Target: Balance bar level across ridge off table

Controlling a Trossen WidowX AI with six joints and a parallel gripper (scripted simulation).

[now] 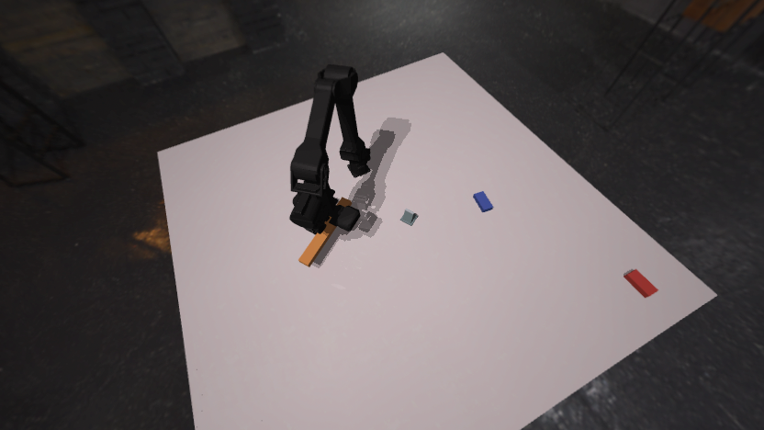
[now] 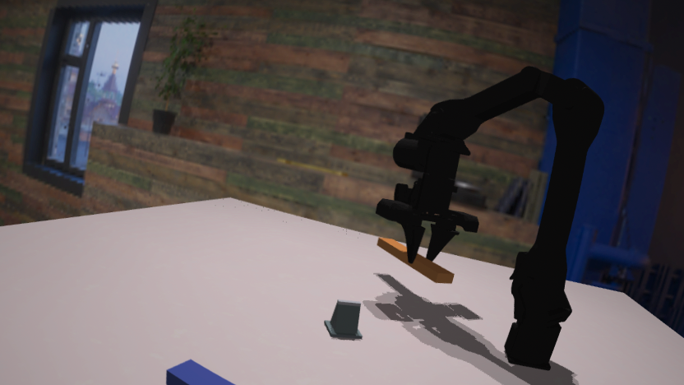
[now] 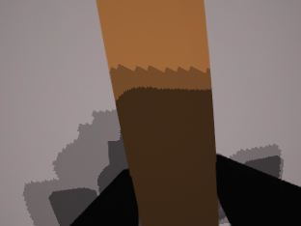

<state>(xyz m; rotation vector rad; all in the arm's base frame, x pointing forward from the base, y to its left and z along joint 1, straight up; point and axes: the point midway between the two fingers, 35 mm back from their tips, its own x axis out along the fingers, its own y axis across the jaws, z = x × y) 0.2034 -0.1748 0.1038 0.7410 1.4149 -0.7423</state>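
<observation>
The long orange bar (image 1: 315, 249) (image 2: 432, 270) (image 3: 156, 39) is held in the air above the table, its shadow apart from it in the exterior view. My gripper (image 2: 421, 261) (image 3: 172, 171) is shut on the bar near its middle, one finger on each long side. In the top view the arm hides the bar's middle. The small grey-green ridge (image 1: 409, 216) (image 2: 346, 318) stands upright on the table with nothing on it. It is to the right of the bar in the top view and to the lower left in the exterior view.
A blue block (image 1: 482, 201) (image 2: 196, 374) lies on the table (image 1: 427, 342) (image 2: 143, 287) beyond the ridge from the bar. A red block (image 1: 640, 283) lies near the table's right corner in the top view. The arm's base (image 2: 533, 342) stands on the table.
</observation>
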